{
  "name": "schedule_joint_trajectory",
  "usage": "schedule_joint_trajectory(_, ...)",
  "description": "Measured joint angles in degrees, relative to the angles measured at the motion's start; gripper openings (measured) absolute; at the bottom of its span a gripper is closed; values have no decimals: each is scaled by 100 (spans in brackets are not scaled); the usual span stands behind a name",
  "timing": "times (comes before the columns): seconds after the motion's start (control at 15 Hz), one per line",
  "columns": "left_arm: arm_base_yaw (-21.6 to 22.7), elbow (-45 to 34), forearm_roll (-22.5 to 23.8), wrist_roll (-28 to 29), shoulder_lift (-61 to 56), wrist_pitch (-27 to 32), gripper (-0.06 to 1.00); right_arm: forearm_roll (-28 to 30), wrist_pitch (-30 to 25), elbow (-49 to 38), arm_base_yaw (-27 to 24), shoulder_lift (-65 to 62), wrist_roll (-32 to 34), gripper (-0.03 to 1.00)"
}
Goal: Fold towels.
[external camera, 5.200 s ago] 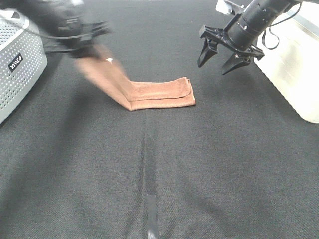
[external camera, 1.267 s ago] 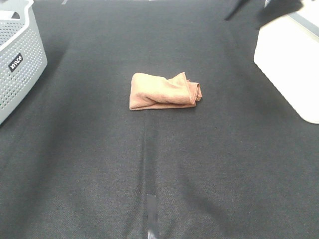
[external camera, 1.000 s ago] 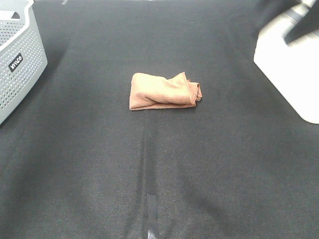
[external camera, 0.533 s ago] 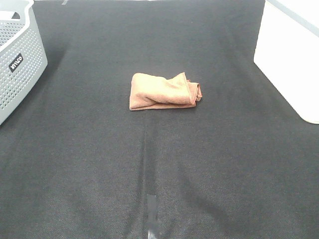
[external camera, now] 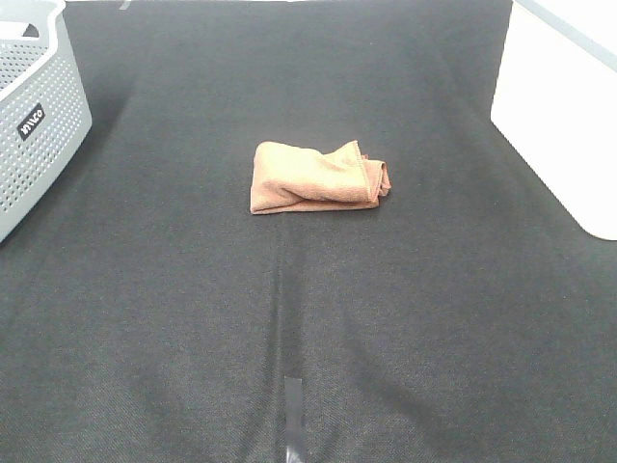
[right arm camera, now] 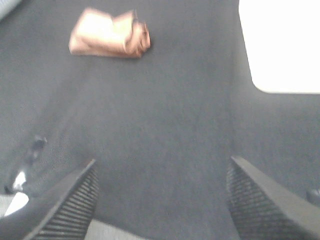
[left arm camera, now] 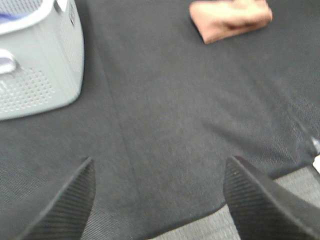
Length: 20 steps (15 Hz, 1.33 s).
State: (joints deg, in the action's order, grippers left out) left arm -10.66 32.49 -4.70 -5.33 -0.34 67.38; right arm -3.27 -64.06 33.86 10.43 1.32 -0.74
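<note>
The reddish-brown towel (external camera: 316,177) lies folded into a small, slightly rumpled rectangle near the middle of the black table, with nothing touching it. It also shows in the left wrist view (left arm camera: 230,18) and in the right wrist view (right arm camera: 110,39), far from both grippers. Neither arm shows in the exterior high view. My left gripper (left arm camera: 159,200) is open and empty, held above the table's near edge. My right gripper (right arm camera: 162,197) is open and empty too, also pulled back well away from the towel.
A grey perforated basket (external camera: 34,116) stands at the table's left edge; it also shows in the left wrist view (left arm camera: 37,65). A white bin (external camera: 564,106) stands at the right edge, seen too in the right wrist view (right arm camera: 280,45). A tape strip (external camera: 293,410) marks the front centre.
The left arm let go of the towel and both arms pulled back out of the exterior high view. The towel now lies folded and still.
</note>
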Motion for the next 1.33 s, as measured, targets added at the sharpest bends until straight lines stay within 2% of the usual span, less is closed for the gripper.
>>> schedule_joint_trajectory(0.27,0,-361,-155,-269,0,-590,69,-52,201,-458,0,-166,-361,68)
schedule_joint_trajectory(0.53,0,-384,-390,-590,0,-670,69,-52,264,-481,0,-166,-424,68)
schedule_joint_trajectory(1.07,11,-384,-407,-602,0,-670,69,-52,264,-481,0,-166,-424,68)
schedule_joint_trajectory(1.2,218,-384,-407,-602,0,-670,69,-74,264,-481,-172,-166,-424,68)
schedule_joint_trajectory(1.33,665,-384,-413,-602,0,-670,69,-115,264,-481,-676,-166,-424,68)
